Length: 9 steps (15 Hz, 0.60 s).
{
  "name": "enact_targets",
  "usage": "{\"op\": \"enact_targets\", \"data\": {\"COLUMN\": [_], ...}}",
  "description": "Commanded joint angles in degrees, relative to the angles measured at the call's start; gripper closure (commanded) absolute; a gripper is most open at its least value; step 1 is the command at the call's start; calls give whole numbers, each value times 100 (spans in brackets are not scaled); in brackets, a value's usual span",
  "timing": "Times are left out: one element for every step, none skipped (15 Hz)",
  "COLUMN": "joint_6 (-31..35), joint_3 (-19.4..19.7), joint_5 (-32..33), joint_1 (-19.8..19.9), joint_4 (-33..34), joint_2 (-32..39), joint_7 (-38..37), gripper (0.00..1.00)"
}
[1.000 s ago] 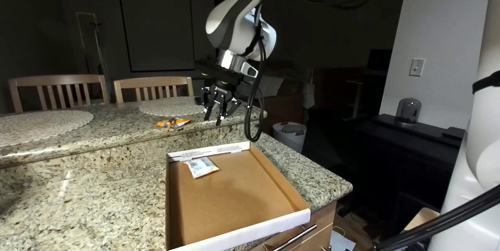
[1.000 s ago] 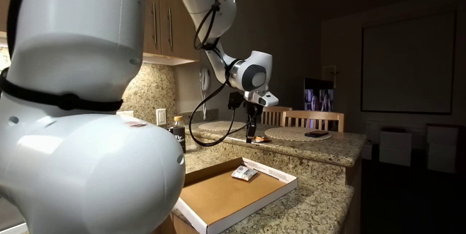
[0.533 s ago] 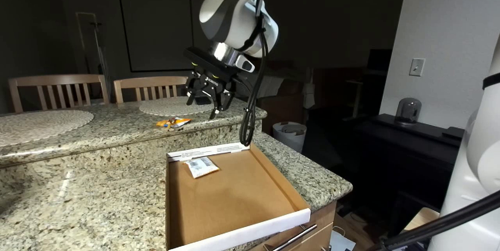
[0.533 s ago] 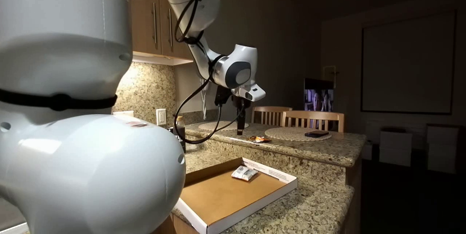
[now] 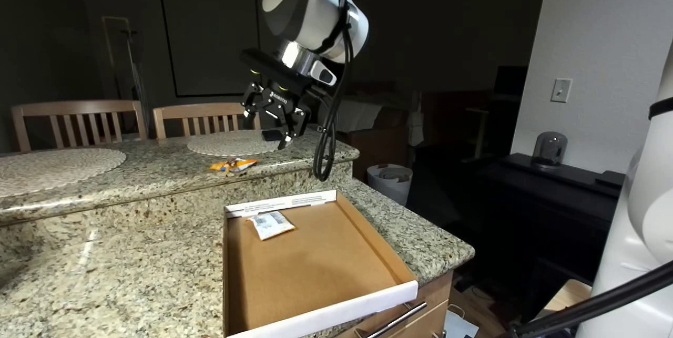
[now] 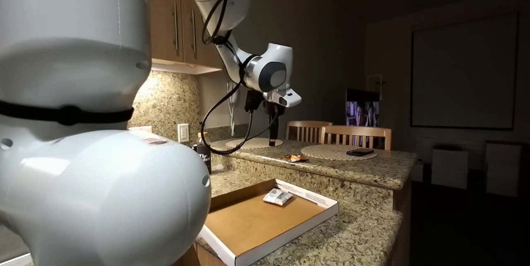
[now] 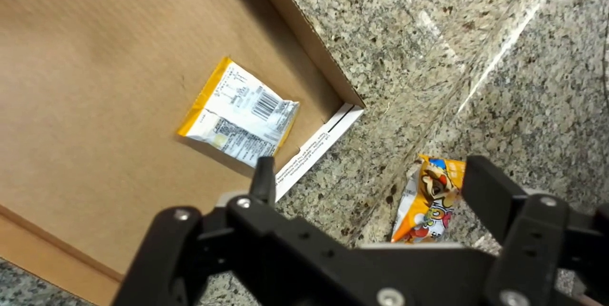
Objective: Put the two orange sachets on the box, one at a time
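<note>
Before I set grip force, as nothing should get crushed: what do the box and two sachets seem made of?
Box: likely corrugated cardboard, matte, by its brown, faintly ribbed floor and white printed edge.
Boxed sachet: probably thin plastic film, satin, by its creased, barcoded white back.
Other sachet, on the raised counter: similar film, perhaps glossier, with crumpled folds; foil lining can't be told.

Partly out of sight around the gripper [image 7: 373,177]
In the wrist view, one finger [image 7: 490,196] covers an end of the outer orange sachet [image 7: 430,201]; beyond the opposite finger, the box [image 7: 119,106] runs off the picture, and the fine print on the inner orange sachet [image 7: 242,115] is too small to read. In an exterior view the fingers [image 6: 273,131] cannot be told apart, and below the gripper the arm [image 6: 165,200] hides part of the box.
</note>
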<state>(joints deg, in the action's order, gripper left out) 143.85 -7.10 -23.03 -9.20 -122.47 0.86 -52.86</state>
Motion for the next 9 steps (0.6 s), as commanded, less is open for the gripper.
{"op": "enact_targets", "data": {"joint_6": [-137,-245,-301,-427,-667,-848,-1098,-1322,-1562], "joint_3": [-3,6,14,25,38,52,66,70,73], "joint_5": [157,245,356,476,627,751,862,925,992], "joint_1": [67,73,73,71,60,45,30,16,-4], "joint_4": [386,606,835,1111,1397,1666,2005,2284,2567], "joint_2": [248,396,563,760,935,1132,1395,1614,1848], "joint_7": [140,245,355,441,490,556,598,674,746], "gripper": [0,0,0,0,0,0,0,0,0]}}
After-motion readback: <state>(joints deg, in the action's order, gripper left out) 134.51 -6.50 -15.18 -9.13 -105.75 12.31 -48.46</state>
